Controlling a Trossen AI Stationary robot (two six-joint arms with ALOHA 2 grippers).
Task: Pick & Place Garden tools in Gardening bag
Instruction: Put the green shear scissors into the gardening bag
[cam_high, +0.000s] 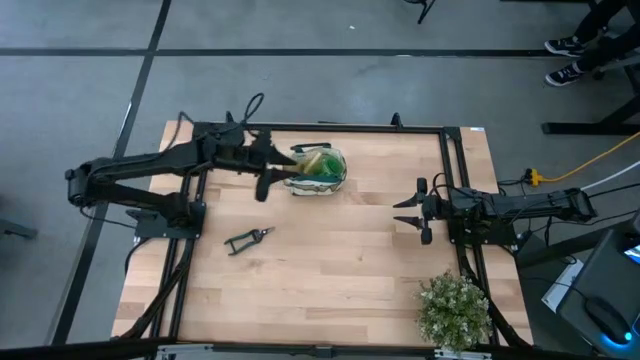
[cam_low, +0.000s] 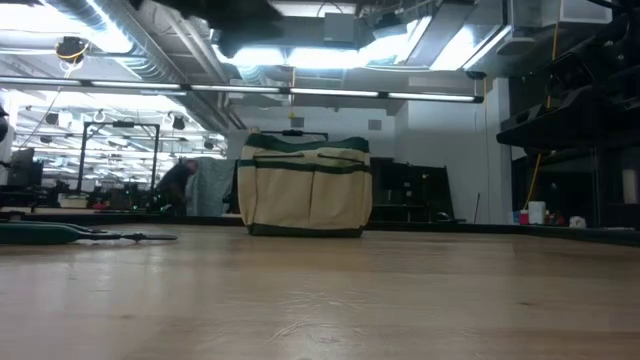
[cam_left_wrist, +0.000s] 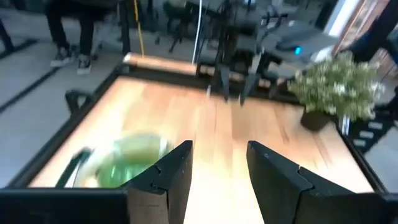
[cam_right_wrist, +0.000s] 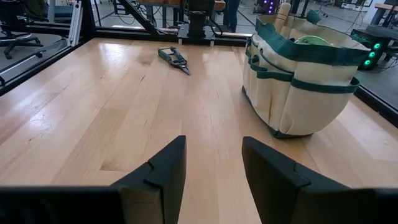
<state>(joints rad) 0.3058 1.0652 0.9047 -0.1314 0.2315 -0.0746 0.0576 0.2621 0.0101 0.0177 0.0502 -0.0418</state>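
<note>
The black pruning shears (cam_high: 248, 239) lie flat on the table's left half, long axis slanting left-to-right, nearer the viewer than the gardening bag (cam_high: 318, 170), so the empty, parted left gripper (cam_high: 268, 183) just beside that bag is far closer than the open, empty right gripper (cam_high: 409, 212).

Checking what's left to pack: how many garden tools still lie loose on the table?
1. The pruning shears lie on the bare wood, in front of the left arm, apart from the gardening bag. Other tools show inside the bag; some there may be hidden.
</note>
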